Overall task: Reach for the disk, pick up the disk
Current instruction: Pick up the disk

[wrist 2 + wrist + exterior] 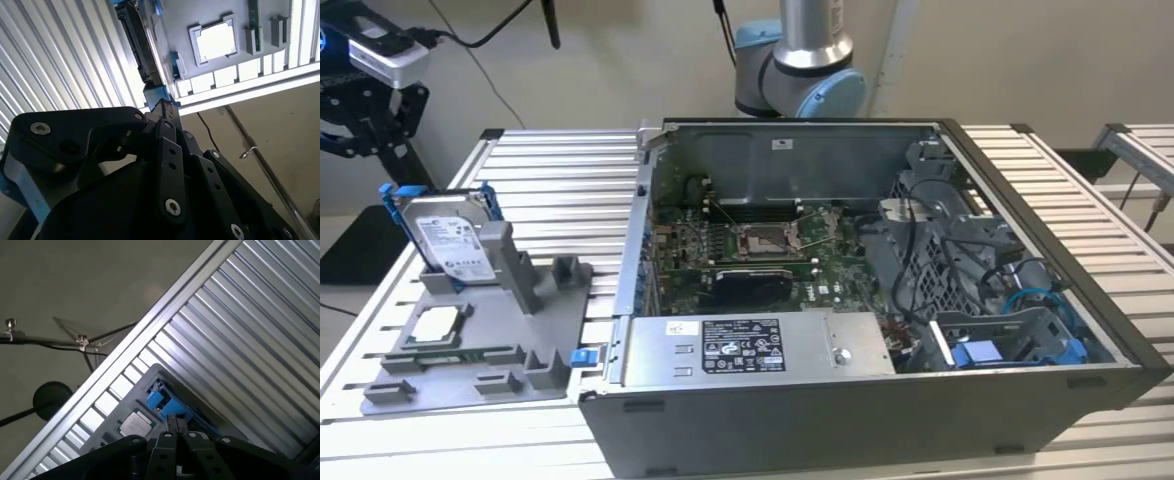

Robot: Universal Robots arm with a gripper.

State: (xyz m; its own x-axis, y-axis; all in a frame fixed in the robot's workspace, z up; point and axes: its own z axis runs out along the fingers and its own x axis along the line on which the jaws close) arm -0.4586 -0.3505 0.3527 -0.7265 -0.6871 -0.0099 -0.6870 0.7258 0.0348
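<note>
Black gripper (165,112) linkage up close, opening can't be told, aimed along the thin edge of the disk (447,235), which stands upright in the grey holder (494,335) at the exterior view's left, near ahead.

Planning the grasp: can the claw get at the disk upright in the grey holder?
Likely yes: the disk stands exposed in the grey holder; in the second wrist view nothing lies between it and the claw.

Disk (450,236) upright in grey holder (540,322)
</note>
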